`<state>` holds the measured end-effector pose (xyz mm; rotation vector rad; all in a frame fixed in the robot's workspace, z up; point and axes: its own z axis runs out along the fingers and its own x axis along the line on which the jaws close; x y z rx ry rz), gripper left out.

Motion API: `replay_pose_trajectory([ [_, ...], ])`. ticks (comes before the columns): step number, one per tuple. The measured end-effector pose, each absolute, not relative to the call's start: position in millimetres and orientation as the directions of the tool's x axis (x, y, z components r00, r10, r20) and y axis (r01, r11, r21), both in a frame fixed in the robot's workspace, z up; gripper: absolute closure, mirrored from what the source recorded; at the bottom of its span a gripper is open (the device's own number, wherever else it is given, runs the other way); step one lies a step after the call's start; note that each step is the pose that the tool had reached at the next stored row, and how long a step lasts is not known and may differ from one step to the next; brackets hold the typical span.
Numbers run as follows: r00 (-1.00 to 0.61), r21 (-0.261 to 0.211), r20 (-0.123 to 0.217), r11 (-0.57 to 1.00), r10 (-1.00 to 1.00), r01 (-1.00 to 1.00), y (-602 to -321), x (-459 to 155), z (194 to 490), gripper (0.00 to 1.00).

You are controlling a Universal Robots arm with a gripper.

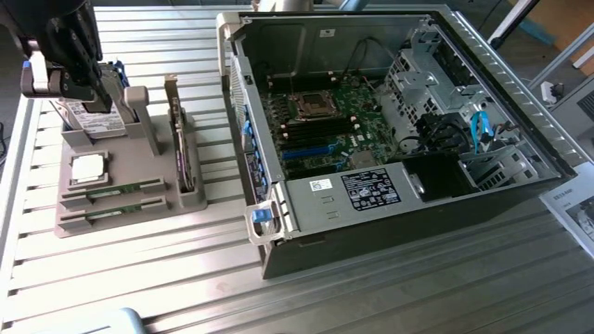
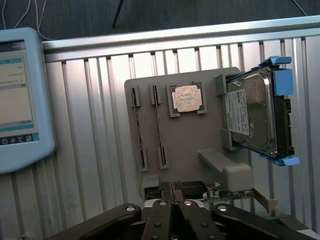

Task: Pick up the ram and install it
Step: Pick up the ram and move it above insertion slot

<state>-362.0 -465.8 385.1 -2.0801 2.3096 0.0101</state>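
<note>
Two ram sticks, thin green boards, lie edge-up in the slots of a grey holder (image 1: 130, 223) on the exterior view's left: one ram (image 1: 113, 190) and a second ram (image 1: 110, 209). In the wrist view they show as narrow strips, ram (image 2: 136, 127) and ram (image 2: 159, 125). My gripper (image 1: 54, 85) hangs above the holder's far end, over the hard drive (image 1: 93, 120). The gripper (image 2: 173, 198) is shut, its dark fingers (image 2: 161, 215) pressed together with nothing between them, well apart from both rams.
The holder also carries a silver processor chip (image 2: 186, 98), the hard drive (image 2: 255, 117) in a blue frame, and an upright expansion card (image 1: 181, 156). An open computer case (image 1: 519, 83) with its motherboard (image 1: 320, 129) lies on the exterior view's right. A tablet (image 2: 20, 100) rests beside the holder on the slatted table.
</note>
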Motion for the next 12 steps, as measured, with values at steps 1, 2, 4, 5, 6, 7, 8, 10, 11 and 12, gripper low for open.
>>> replay_pose_trajectory([
  [1, -0.104, -0.017, -0.029, 0.105, -0.994, -0.994, -465.8, -362.0, 385.1, 0.87],
  [2, -0.104, -0.018, -0.029, 0.104, -0.994, -0.994, -465.8, -362.0, 385.1, 0.87],
  [4, -0.104, -0.018, -0.029, 0.104, -0.994, -0.994, -465.8, -362.0, 385.1, 0.87],
  [5, -0.104, -0.018, -0.029, 0.104, -0.994, -0.994, -465.8, -362.0, 385.1, 0.87],
  [6, -0.104, -0.017, -0.029, 0.104, -0.994, -0.994, -465.8, -362.0, 385.1, 0.80],
  [7, -0.104, -0.018, -0.029, 0.104, -0.994, -0.994, -465.8, -362.0, 385.1, 0.74],
  [8, -0.104, -0.018, -0.029, 0.104, -0.994, -0.994, -465.8, -362.0, 385.1, 0.74],
  [10, -0.104, -0.018, -0.029, 0.104, -0.994, -0.994, -465.8, -362.0, 385.1, 0.74],
  [11, -0.104, -0.018, -0.029, 0.104, -0.994, -0.994, -465.8, -362.1, 385.0, 0.74],
  [12, -0.104, -0.018, -0.029, 0.104, -0.994, -0.994, -465.9, -362.6, 384.6, 0.74],
])
